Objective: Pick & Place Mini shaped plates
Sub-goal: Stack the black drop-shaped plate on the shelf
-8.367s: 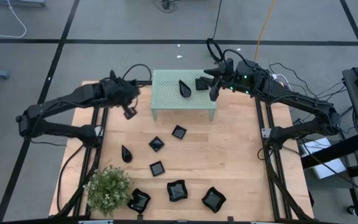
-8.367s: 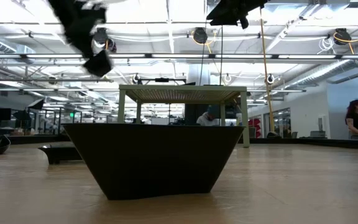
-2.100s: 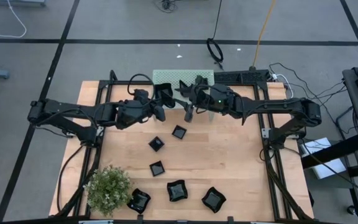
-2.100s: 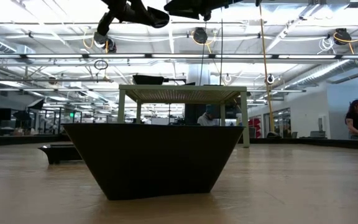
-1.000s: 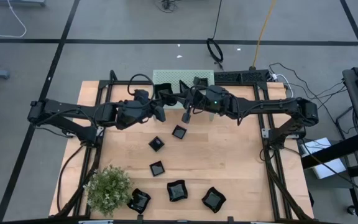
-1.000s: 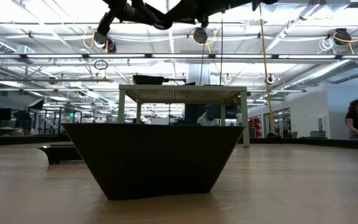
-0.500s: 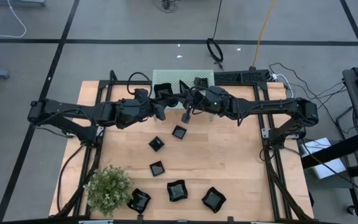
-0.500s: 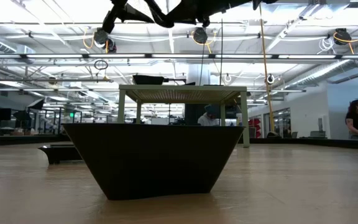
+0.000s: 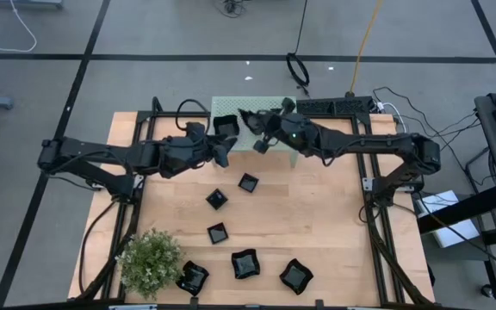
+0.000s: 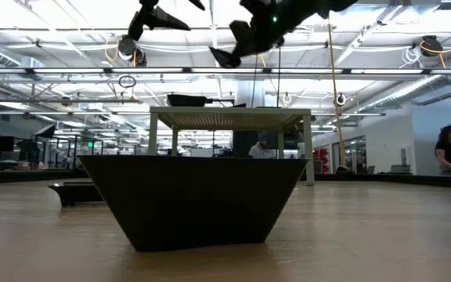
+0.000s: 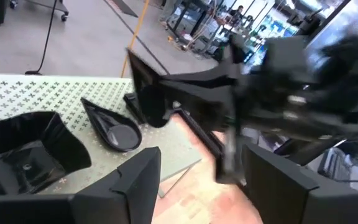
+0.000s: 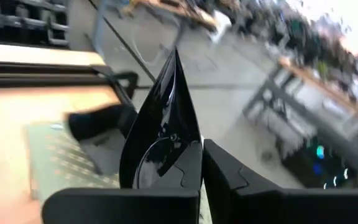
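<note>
**Plates on the stand, plates on the table, one in the air**

At the near left corner of the pale wooden table (image 9: 334, 224) stands a bushy green plant (image 9: 150, 258). Just right of it, along the near edge, lie three larger glossy black wavy-edged square plates: one touching the plant's foliage (image 9: 192, 277), one in the middle (image 9: 245, 263) and one farther right (image 9: 295, 275). Between them and the stand lie three small glossy black square plates, each apart from the others: (image 9: 218, 233), (image 9: 217, 200) and (image 9: 248, 182).

The left gripper (image 9: 222, 151) hangs at the front left edge of the mint-green perforated stand (image 9: 257, 108), its fingers (image 11: 135, 180) spread apart with nothing between them. Directly ahead of it on the stand's top sits a black wavy-edged plate (image 11: 27, 152), and just beside that a black teardrop plate (image 11: 114, 130), lying flat. A small black square plate (image 9: 276, 112) rests farther right on the stand, partly hidden by the right arm.

The right gripper (image 9: 261, 142) is raised over the middle of the stand, fingers clamped on another glossy black teardrop plate (image 12: 163, 130), gripped at its rounded end with the point standing away from the fingers. Both plates are empty, as are all those on the table.
</note>
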`<state>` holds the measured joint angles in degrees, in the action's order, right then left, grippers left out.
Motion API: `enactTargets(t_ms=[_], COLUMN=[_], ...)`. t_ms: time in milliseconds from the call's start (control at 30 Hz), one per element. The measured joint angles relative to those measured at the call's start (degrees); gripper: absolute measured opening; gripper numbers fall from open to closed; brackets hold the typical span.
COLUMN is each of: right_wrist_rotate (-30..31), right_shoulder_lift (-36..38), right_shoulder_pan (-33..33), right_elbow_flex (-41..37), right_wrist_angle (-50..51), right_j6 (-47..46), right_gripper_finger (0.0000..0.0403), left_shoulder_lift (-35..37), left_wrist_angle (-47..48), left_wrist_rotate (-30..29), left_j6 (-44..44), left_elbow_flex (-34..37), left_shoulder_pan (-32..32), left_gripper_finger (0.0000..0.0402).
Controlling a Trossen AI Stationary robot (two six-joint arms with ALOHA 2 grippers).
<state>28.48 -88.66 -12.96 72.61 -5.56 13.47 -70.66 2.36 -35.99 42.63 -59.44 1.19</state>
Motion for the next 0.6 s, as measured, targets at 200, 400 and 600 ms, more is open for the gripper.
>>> enactTargets(t_ms=[200, 400, 600], right_wrist_rotate=[-3.3, -12.2, -12.7], right_shoulder_lift=[0.0, -0.7, -1.0], right_shoulder_pan=[-5.3, -8.8, -10.2], right_elbow_flex=[0.0, 0.0, 0.0], right_wrist_angle=[6.2, 7.5, 8.1], right_j6=[-14.8, -23.3, -27.3], right_gripper_finger=[0.0000, 0.0000, 0.0000], left_shoulder_lift=[0.6, 2.3, 6.6], left_wrist_angle=[0.1, 0.1, 1.0], left_wrist_rotate=[0.2, 0.1, 1.4], left_j6=[-0.3, -0.5, -3.9], left_elbow_flex=[0.0, 0.0, 0.0], left_shoulder_pan=[0.0, -1.2, -3.0], left_gripper_finger=[0.0225, 0.0225, 0.0225])
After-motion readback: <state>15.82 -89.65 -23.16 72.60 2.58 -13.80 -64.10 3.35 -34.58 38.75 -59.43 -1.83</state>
